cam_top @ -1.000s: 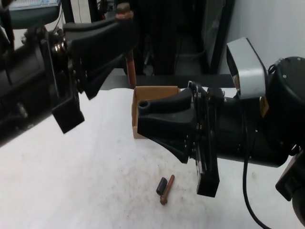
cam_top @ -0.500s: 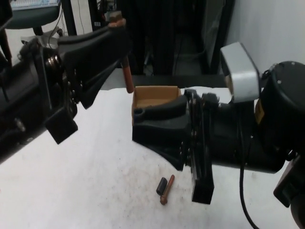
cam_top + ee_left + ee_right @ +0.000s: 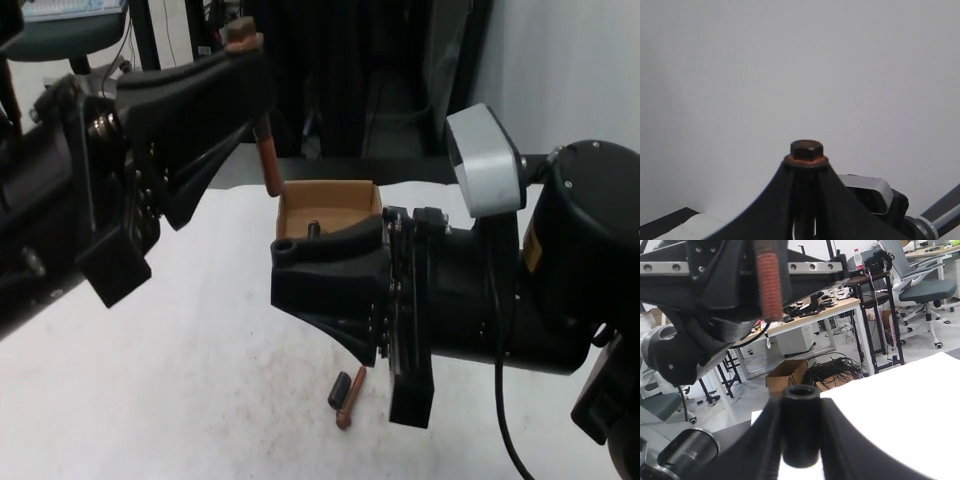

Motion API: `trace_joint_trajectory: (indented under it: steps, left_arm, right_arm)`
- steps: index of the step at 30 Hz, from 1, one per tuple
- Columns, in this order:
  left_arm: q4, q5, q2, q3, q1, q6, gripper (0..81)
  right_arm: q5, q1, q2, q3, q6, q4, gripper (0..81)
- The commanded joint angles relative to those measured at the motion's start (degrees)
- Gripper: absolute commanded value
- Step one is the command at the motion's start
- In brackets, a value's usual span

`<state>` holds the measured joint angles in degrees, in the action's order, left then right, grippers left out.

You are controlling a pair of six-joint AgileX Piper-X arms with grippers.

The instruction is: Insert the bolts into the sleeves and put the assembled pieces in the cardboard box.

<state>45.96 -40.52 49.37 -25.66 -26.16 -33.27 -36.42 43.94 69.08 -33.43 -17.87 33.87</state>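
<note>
Our left fingers (image 3: 772, 205) pinch a bolt (image 3: 266, 150) under its head, so the thread hangs down. Our right fingers (image 3: 762, 440) pinch a sleeve (image 3: 800, 425) with its hole facing up. In the high view the bolt tip is at 11 o'clock from the sleeve, near but apart. We think we should bring the tip right over the hole, hold the bolt straight and go down slowly. The cardboard box (image 3: 330, 192) sits at 1 o'clock from the sleeve.
</note>
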Motion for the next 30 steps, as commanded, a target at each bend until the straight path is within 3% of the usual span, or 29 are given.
trace_joint_trajectory:
  steps: [1,30]
  left_arm:
    - [0.9,-1.6,-0.2,-0.1,-0.2,-0.4,0.2]
    - [-1.6,-5.2,-0.2,0.7,-0.2,2.0,0.2]
  right_arm:
    - [0.1,0.0,-0.3,-0.7,-0.6,1.6,0.8]
    - [-4.7,-0.1,-0.4,-1.8,-3.2,1.6,0.8]
